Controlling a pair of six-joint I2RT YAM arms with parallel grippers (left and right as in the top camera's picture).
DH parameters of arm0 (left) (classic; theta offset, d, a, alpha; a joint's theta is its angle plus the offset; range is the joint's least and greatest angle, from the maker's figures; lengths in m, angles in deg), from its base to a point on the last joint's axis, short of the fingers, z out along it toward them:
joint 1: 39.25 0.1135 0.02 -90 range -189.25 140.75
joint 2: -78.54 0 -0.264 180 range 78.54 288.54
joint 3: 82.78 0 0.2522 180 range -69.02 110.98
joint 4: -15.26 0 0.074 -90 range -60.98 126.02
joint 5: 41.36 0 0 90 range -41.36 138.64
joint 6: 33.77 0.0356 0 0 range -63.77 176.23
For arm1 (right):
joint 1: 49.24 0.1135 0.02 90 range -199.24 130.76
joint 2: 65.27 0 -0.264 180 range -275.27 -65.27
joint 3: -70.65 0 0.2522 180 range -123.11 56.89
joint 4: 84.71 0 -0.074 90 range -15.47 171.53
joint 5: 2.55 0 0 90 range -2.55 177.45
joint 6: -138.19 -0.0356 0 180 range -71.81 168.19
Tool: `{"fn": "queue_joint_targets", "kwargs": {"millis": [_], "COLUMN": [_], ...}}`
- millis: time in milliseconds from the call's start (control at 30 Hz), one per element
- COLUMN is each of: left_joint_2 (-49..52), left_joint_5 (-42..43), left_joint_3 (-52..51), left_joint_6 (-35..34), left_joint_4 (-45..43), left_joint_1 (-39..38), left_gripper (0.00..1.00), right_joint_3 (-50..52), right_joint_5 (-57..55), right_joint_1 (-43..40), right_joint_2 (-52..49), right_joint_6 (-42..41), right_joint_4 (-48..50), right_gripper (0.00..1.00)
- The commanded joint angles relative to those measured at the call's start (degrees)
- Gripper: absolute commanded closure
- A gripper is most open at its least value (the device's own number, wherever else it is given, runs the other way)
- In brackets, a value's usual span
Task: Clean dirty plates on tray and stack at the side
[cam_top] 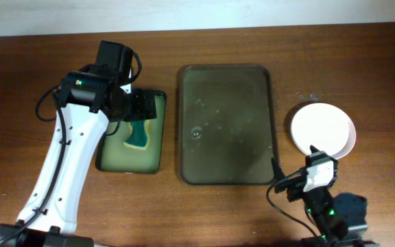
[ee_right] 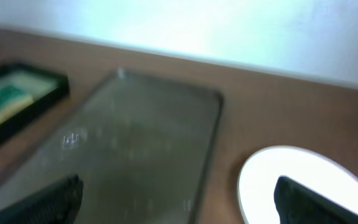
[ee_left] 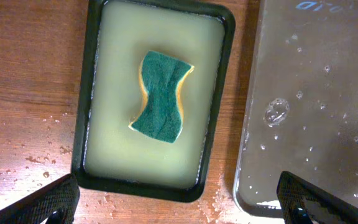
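Note:
The large dark brown tray (cam_top: pixel 225 123) lies at the table's middle, wet with droplets and with no plate on it; it also shows in the left wrist view (ee_left: pixel 316 93) and the right wrist view (ee_right: pixel 142 143). White plates (cam_top: pixel 323 128) lie on the table right of the tray, seen as one round disc, so I cannot tell how many are stacked; the right wrist view (ee_right: pixel 303 180) shows them too. My left gripper (cam_top: pixel 139 110) (ee_left: pixel 179 205) is open and empty above the small tray. My right gripper (cam_top: pixel 293 159) (ee_right: pixel 179 199) is open and empty, near the plates' front edge.
A smaller black-rimmed pale-green tray (cam_top: pixel 132 165) (ee_left: pixel 82 112) lies left of the brown tray and holds a green-and-yellow sponge (cam_top: pixel 139 135) (ee_left: pixel 161 96). Water drops lie on the wood around it. The table's far edge meets a pale wall.

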Motion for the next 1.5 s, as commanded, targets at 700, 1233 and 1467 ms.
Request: {"fn": "queue_joint_targets", "kwargs": {"millis": [700,1233,1467], "left_joint_2": [-8.22,-84.24,-92.11], "left_joint_5": [-4.68,-4.96,-4.74], "left_joint_3": [-3.32,-83.30,-94.09], "left_joint_6": [0.33,2.29,2.64], "left_joint_4": [-2.78,-69.57,-70.10], "left_joint_1": [0.02,10.64,11.15], "left_gripper": [0.00,0.00,0.00], "right_joint_3": [14.82,14.82,14.82], "right_joint_5": [3.02,3.02,3.02], "right_joint_1": [-0.33,-0.33,-0.33], "right_joint_2": [7.72,7.72,7.72], "right_joint_6": [0.37,0.37,0.37], "right_joint_4": [17.05,17.05,17.05], "right_gripper": [0.02,0.02,0.02]}}
